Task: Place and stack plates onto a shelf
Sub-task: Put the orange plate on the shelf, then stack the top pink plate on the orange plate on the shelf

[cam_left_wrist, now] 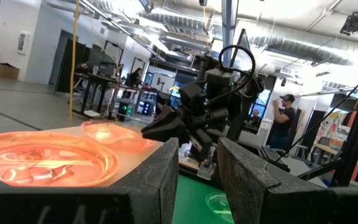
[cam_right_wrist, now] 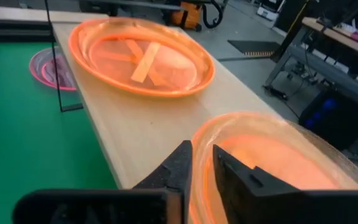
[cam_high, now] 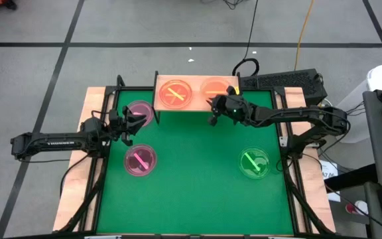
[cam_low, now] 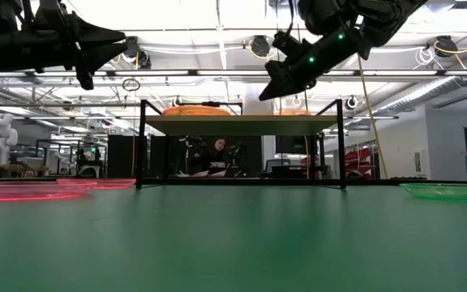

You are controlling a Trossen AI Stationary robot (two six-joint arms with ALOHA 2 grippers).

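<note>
The light-wood shelf [cam_high: 197, 105] stands at the table's far edge. It carries an orange plate [cam_high: 176, 93] with crossed yellow stripes and an amber plate [cam_high: 215, 87] to its right. My right gripper [cam_high: 211, 105] is at the amber plate's near rim, starting to open. My left gripper [cam_high: 136, 121] hangs open above the table beside a pink plate [cam_high: 140, 111]. A second pink plate [cam_high: 140, 160] and a green plate [cam_high: 254, 162] lie flat on the green table. My right gripper [cam_right_wrist: 202, 158] has the amber plate's near rim [cam_right_wrist: 196, 138] between its two fingers, one inside the dish and one outside. It comes slanting down from the table's right side. The plate [cam_low: 297, 111] lies flat on the shelf board.
The shelf's thin black legs [cam_low: 142, 146] stand on the table's far part. A keyboard [cam_high: 284, 82] and cables lie beyond the far right corner. The green table [cam_high: 197, 172] lies bare between the pink and green plates. People show in the room behind.
</note>
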